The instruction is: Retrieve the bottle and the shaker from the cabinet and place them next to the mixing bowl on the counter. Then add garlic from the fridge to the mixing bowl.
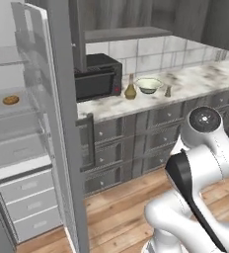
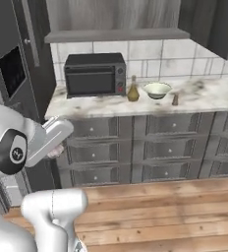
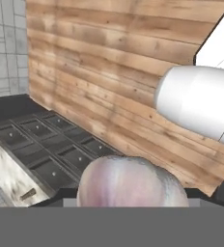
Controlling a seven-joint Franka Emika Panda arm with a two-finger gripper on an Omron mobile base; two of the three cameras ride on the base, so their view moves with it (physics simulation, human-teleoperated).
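My jaws pinch a pale, purplish garlic bulb; on the marbled table, the amber glass bottle stands beside the white mixing bowl; small dark shaker just right.

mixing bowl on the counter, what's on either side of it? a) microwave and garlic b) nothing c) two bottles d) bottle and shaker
d: in the right base view the mixing bowl sits on the counter with the bottle on its microwave side and the small shaker on the other.
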